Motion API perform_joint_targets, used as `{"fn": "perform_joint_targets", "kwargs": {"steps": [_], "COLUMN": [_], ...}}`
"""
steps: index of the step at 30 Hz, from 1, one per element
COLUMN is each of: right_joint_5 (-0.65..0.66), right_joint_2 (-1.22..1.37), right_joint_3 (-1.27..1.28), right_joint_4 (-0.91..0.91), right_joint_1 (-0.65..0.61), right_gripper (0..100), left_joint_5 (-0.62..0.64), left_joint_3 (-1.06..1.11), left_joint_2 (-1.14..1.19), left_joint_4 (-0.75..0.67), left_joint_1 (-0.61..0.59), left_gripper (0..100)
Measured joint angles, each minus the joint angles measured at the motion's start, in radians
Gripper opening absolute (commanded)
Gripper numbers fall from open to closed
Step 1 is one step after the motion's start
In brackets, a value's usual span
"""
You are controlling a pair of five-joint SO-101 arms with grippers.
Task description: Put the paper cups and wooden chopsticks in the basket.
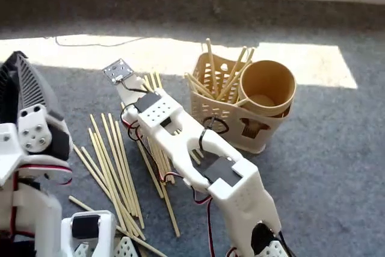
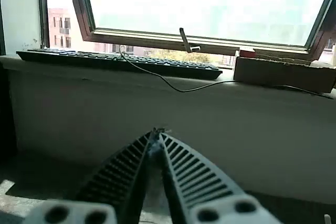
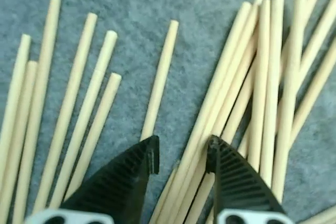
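A cream slotted basket (image 1: 236,129) stands on the grey carpet with a paper cup (image 1: 269,86) leaning inside it and several wooden chopsticks (image 1: 218,75) sticking up beside the cup. Many loose chopsticks (image 1: 112,159) lie fanned on the carpet to the basket's left. The right arm (image 1: 198,156) stretches over that pile. Its gripper (image 3: 182,156) hangs open just above the sticks, with a few chopsticks (image 3: 210,114) running between the fingers. My left gripper (image 2: 156,136) is shut on nothing, raised at the left and facing a wall.
A sunlit strip crosses the carpet behind the basket. The left arm's body (image 1: 31,130) stands at the left edge by the pile. A keyboard (image 2: 121,61) lies on the window sill in the left wrist view. Bare carpet lies right of the basket.
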Motion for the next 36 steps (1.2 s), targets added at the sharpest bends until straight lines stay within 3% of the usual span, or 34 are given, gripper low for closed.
{"fn": "perform_joint_targets", "kwargs": {"steps": [5, 12, 26, 31, 36], "right_joint_5": [0.000, 0.000, -0.002, 0.000, 0.000], "right_joint_2": [0.061, 0.135, 0.169, 0.169, 0.169], "right_joint_3": [-0.094, -0.167, -0.192, -0.192, -0.192], "right_joint_4": [0.074, 0.115, 0.107, 0.107, 0.117], "right_joint_1": [0.000, 0.000, -0.003, -0.005, -0.003], "right_gripper": [15.5, 9.8, 9.4, 0.5, 0.4], "left_joint_5": [0.000, 0.000, -0.002, -0.002, -0.002], "left_joint_3": [0.347, 0.674, 0.948, 0.996, 1.003], "left_joint_2": [-0.169, -0.451, -0.485, -0.483, -0.483], "left_joint_4": [-0.106, -0.121, -0.123, -0.123, -0.120], "left_joint_1": [-0.058, -0.181, -0.249, -0.249, -0.249], "left_gripper": [2, 2, 2, 2, 2]}}
